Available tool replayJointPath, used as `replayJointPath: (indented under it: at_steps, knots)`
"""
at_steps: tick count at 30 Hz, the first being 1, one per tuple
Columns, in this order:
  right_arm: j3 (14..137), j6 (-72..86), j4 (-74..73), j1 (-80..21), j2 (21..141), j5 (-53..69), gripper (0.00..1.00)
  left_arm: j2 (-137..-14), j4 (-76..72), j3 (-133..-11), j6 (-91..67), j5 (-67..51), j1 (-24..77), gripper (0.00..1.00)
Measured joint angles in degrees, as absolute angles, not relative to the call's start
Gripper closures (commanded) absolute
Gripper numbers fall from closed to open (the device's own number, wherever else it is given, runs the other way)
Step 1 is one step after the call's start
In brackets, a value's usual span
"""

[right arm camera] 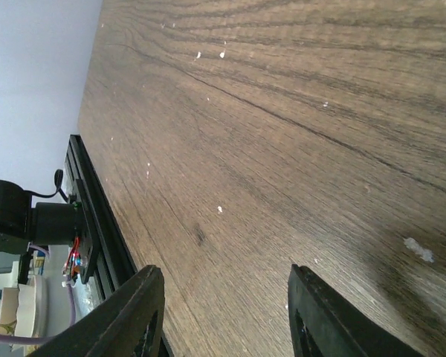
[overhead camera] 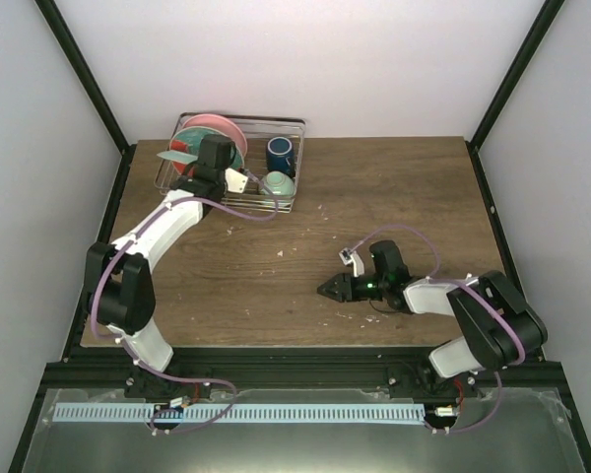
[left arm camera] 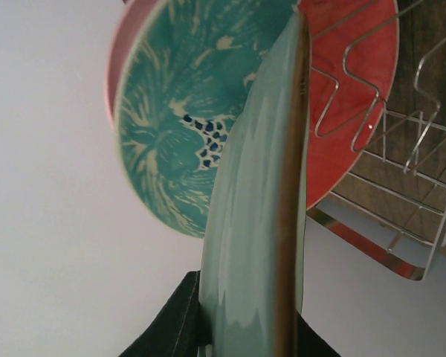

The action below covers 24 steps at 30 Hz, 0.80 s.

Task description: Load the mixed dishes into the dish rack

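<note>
Left arm [overhead camera: 163,225], right arm [overhead camera: 435,296]: white rounded links, bulky black joint housings. Purple cables [overhead camera: 248,214] loop loosely along both, down to black bases. Small green light [overhead camera: 372,287] on right wrist. Right gripper [right arm camera: 224,275]: fingers matte black, blunt-tipped

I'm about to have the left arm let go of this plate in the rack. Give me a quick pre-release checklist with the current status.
1. Left gripper grips the pale green plate by its rim: ok.
2. The plate stands on edge, roughly in line with the floral plate and pink plate: ok.
3. The plate's lower edge sits between the tines of the dish rack: cannot tell, hidden.
4. There is a gap between the held plate and the floral plate: cannot tell.
5. The dark blue cup and mint bowl are in the rack's right part, away from the plates: ok.
6. Right gripper is open, empty, low over the table and far from the rack: ok.
</note>
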<state>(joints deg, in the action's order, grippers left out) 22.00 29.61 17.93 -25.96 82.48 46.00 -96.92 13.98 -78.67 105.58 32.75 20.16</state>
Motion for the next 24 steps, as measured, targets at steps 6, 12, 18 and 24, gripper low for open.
replayJointPath:
  at_steps: [6,12,18,24]
  knots:
    - [22.0,29.6,18.9,-26.0,84.7,46.7,0.53,-97.1,15.2,-78.6,103.0,32.6,18.3,1.0]
    - [22.0,29.6,19.4,-26.0,85.5,47.1,0.53,-98.3,15.2,-78.5,101.1,32.0,17.9,1.0]
    - [22.0,29.6,19.8,-26.0,85.8,47.4,0.53,-100.4,14.8,-77.8,99.5,31.3,18.0,1.0]
    - [22.2,29.6,20.0,-26.0,87.0,47.6,0.53,-101.1,14.7,-77.7,98.7,31.0,18.0,1.0]
